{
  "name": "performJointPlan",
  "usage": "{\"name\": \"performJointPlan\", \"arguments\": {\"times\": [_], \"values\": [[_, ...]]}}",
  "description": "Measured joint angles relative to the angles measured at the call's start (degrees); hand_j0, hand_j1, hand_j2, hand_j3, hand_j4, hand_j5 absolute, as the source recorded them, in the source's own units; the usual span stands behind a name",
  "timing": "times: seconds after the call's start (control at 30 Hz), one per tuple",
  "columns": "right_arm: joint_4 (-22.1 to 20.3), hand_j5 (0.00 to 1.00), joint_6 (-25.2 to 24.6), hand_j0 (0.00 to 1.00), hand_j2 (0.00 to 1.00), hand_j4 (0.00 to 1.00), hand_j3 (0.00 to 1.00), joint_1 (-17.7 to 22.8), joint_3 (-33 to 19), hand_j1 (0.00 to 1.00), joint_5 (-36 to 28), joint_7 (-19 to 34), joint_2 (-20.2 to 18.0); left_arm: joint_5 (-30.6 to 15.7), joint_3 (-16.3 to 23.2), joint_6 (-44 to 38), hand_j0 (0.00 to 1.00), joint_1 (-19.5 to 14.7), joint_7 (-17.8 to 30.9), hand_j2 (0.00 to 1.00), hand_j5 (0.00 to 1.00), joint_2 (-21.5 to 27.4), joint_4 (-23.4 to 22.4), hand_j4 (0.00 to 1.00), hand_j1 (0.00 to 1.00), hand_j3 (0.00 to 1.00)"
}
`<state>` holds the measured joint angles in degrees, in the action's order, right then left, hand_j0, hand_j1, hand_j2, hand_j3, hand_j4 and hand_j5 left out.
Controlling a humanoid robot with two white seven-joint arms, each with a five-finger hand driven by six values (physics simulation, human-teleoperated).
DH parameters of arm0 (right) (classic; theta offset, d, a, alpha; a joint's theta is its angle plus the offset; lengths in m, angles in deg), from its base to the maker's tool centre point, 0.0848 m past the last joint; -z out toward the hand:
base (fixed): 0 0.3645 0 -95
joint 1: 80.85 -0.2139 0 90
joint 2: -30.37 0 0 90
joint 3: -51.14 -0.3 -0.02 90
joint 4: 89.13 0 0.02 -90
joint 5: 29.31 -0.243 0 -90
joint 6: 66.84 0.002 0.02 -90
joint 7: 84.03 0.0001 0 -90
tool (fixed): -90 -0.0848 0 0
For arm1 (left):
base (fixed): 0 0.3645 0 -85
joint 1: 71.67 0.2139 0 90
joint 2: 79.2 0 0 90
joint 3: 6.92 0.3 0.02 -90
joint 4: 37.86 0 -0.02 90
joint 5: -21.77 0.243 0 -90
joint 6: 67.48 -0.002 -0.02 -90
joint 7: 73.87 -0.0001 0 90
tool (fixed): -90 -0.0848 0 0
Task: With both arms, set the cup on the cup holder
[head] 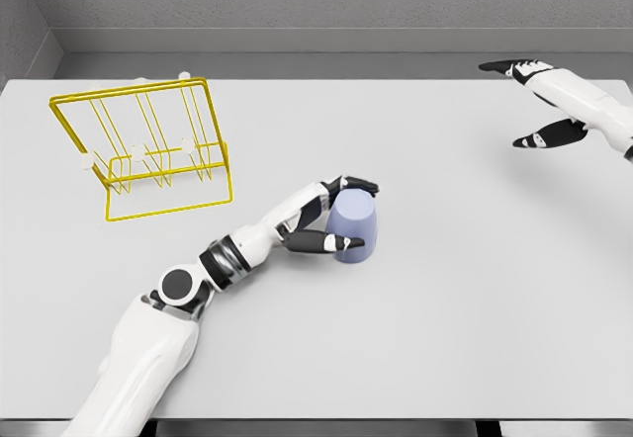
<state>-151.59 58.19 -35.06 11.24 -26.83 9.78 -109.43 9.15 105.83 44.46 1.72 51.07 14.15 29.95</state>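
The left hand (331, 221) is wrapped around the cup (352, 227), apparently upside down mid-table, well apart from the yellow rack (148, 150), so lifting and placing remain; the right hand (539, 101) hangs spread and empty.

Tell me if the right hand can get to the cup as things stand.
Probably not readily: the right hand hangs open near the table's far right edge, well apart from the cup, which the left hand already wraps.
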Motion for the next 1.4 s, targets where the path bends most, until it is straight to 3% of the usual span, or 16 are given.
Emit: {"name": "performJointPlan", "arguments": {"times": [0.17,0.7,0.87,1.07,1.2,1.4], "values": [[0.0,1.0,0.0,1.0,1.0,1.0,1.0,0.0,-0.1,1.0,0.0,0.0,0.0,0.0,-0.1,0.0,0.48,0.0,0.0,0.48,0.48,0.0,0.0,0.48,0.48,0.48],[0.0,1.0,0.0,1.0,1.0,1.0,1.0,0.0,-0.1,1.0,0.0,0.0,-0.1,-0.2,-0.6,0.1,0.44,0.4,0.0,0.44,0.44,0.4,1.7,0.44,0.44,0.44],[0.0,1.0,0.0,1.0,1.0,1.0,1.0,-0.1,-0.2,1.0,0.0,0.0,-0.2,-0.5,-0.9,0.0,0.43,1.1,0.0,0.43,0.43,1.1,6.1,0.43,0.43,0.43],[0.1,1.0,0.0,1.0,1.0,1.0,1.0,-0.1,-0.3,1.0,0.0,0.0,-0.6,-1.2,-4.1,-0.4,0.43,4.6,0.1,0.43,0.43,3.6,15.0,0.43,0.43,0.43],[0.1,1.0,0.0,1.0,1.0,1.0,1.0,-0.1,-0.4,1.0,0.0,0.0,-0.8,-3.6,-5.7,-0.5,0.42,4.9,0.1,0.42,0.42,6.8,19.0,0.42,0.42,0.42],[0.1,1.0,0.0,1.0,1.0,1.0,1.0,-0.2,-0.4,1.0,0.0,-0.1,-0.9,-7.2,-9.8,-0.6,0.42,9.8,0.1,0.42,0.42,12.5,26.4,0.42,0.42,0.42]]}}
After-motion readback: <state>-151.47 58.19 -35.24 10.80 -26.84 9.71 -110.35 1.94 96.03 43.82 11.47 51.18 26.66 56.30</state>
